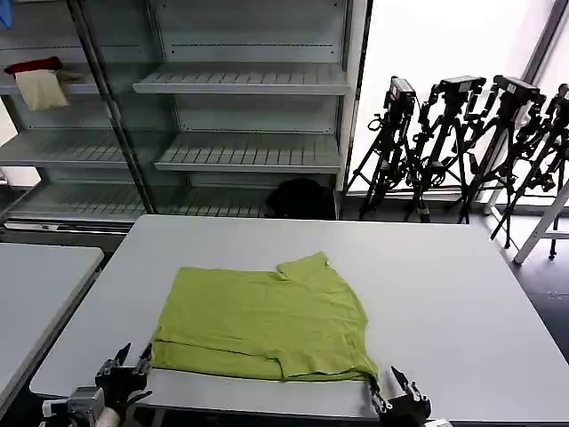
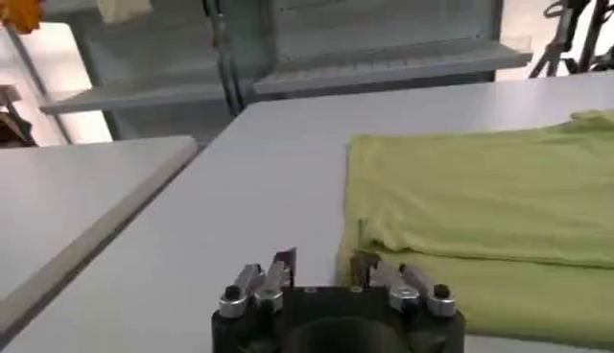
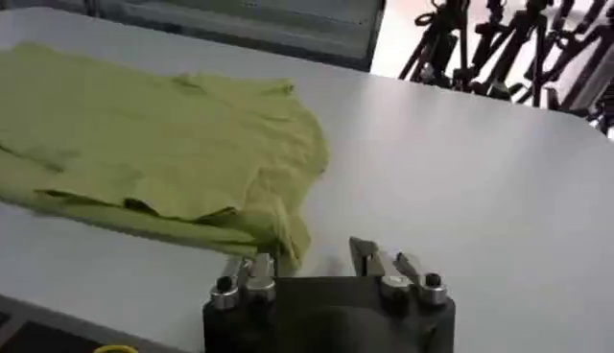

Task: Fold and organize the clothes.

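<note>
T-shirt (image 1: 267,325): you see it folded near the surface's (image 1: 444,294) front edge; bare surface right and behind.
Left claw (image 1: 132,362): apart, empty, at shirt's front-left corner.
Right claw (image 1: 388,389): apart, empty, front-right corner.

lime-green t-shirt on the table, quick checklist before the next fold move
1. Lime-green soft-fabric T-shirt lies flat on the grey table, partly folded: ok.
2. Left gripper open, at the shirt's near left corner: ok.
3. Right gripper open, at the near right corner: ok.
4. Neither gripper holds fabric yet: ok.
5. Near hem lined up evenly: not ok, rumpled by the right corner.
6. Layers under the fold smooth: cannot tell.
</note>
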Robot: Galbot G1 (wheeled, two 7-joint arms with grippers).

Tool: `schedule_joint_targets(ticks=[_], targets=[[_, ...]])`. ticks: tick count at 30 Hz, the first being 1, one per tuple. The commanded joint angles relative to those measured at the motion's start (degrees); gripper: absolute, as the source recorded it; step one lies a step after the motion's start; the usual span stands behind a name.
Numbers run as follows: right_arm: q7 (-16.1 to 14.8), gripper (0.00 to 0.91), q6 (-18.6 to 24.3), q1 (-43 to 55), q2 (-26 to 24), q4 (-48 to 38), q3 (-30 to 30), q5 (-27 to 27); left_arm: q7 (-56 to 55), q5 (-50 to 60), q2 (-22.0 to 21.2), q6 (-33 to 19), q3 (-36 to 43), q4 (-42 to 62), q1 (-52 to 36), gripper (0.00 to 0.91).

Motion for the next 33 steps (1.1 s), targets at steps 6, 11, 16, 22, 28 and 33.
schedule_joint_targets(ticks=[6, 11, 16, 22, 28, 33], targets=[[-2.1, 0.907, 1.4, 0.1, -0.1, 2.3, 4.0, 7.1, -1.4, -0.9, 0.4, 0.3, -3.8, 0.3, -1.8, 0.907], [-4.8, 0.907, 3.4, 2.5, -0.1, 4.7, 6.9, 16.6, -1.0, -3.3, 0.4, 1.0, -6.0, -1.9, -3.1, 0.907], [-7.3, 0.907, 1.4, 9.4, 0.8, 3.5, 8.5, 21.6, 1.9, -7.5, 1.1, 2.8, -7.6, -5.0, -6.6, 0.907], [-7.4, 0.907, -0.4, 19.5, 2.2, -2.2, 6.6, 23.2, 6.5, -7.8, 2.7, 3.3, -5.3, -3.1, -16.4, 0.907], [-3.6, 0.907, -0.5, 30.9, 2.7, -7.7, 3.7, 23.1, 8.9, -8.7, 5.2, 3.4, -2.1, 2.0, -26.4, 0.907], [4.6, 0.907, -0.9, 40.9, 3.0, -18.2, -2.2, 22.6, 10.3, -12.2, 8.5, 3.3, 1.7, 12.9, -32.0, 0.907]])
